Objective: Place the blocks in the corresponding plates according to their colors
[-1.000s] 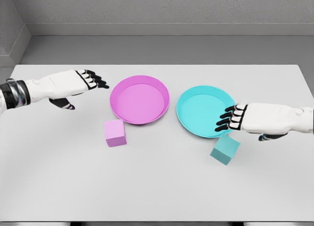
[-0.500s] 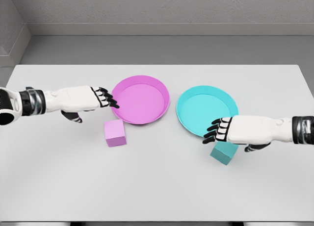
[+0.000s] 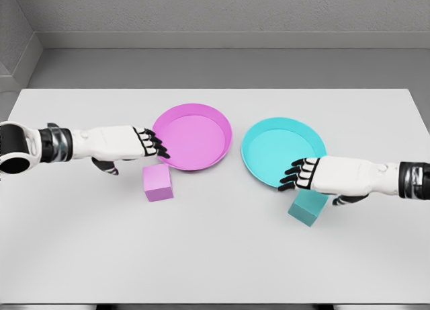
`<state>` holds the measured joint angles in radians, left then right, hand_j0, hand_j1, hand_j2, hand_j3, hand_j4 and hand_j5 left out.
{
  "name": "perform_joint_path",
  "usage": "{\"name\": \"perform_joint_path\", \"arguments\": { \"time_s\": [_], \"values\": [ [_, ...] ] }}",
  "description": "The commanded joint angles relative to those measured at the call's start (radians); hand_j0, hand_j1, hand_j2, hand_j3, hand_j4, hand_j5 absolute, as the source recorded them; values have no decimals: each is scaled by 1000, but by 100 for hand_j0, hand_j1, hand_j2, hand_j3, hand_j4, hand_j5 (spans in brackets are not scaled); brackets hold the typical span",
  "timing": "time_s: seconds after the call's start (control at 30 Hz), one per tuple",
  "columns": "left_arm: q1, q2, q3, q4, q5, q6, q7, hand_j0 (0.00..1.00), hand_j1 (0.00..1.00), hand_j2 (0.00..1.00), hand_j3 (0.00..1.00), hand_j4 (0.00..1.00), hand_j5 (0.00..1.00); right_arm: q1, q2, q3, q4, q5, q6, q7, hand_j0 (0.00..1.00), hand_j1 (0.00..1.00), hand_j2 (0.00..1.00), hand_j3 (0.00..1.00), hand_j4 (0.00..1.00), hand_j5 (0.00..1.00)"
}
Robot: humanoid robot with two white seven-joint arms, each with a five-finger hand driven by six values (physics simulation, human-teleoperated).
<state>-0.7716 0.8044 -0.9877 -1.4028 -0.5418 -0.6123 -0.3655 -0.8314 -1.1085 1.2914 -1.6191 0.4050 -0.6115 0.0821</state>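
Here the left hand reaches in from the bench's left edge, palm down, its dark fingers stretched out and loosely spread, holding nothing. The fingertips lie at the left rim of the pink plate, and whether they touch it cannot be told. The thumb hangs below the wrist. Just under the fingertips, slightly toward the near edge, sits the pink block on the bench, apart from the hand and just outside the plate's near-left rim.

The right hand comes in from the bench's right edge, also palm down, fingers extended and a little fanned, gripping nothing. Its fingertips overlap the near rim of the cyan plate; contact cannot be judged from this view. Directly beneath the palm stands the cyan block, turned at an angle to the bench's edges, its top partly hidden by the hand. Whether the palm rests on the block or hovers over it cannot be told. The block lies on the bench just off the near-right rim of the cyan plate.

The two plates stand side by side in the middle of the bench, pink to the left, cyan to the right, near each other but not touching, both with nothing in them. Both blocks lie on the near side of their matching plates.
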Motion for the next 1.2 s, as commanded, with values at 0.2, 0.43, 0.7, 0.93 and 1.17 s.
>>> {"name": "perform_joint_path", "arguments": {
  "time_s": [0.2,0.43,0.7,0.93,1.17],
  "values": [
    [-2,-19,-46,2,0,1,0,100,100,100,100,100,100,18,-5,0,21,52,1,-104,99,99,99,99,99,99],
    [-14,-37,-68,4,-1,1,0,100,100,100,100,100,100,64,1,0,21,72,1,-105,99,99,99,99,99,99],
    [-14,-39,-74,7,-1,1,0,100,100,100,100,100,100,83,38,0,81,78,1,-105,99,99,99,99,99,99],
    [-15,-54,-75,15,-9,1,0,100,100,100,100,100,100,97,64,0,119,80,1,-105,99,99,99,99,99,99],
    [-17,-60,-91,30,-9,1,0,100,100,100,100,100,100,98,96,0,176,80,1,-105,99,99,99,99,99,99]
  ]
}}
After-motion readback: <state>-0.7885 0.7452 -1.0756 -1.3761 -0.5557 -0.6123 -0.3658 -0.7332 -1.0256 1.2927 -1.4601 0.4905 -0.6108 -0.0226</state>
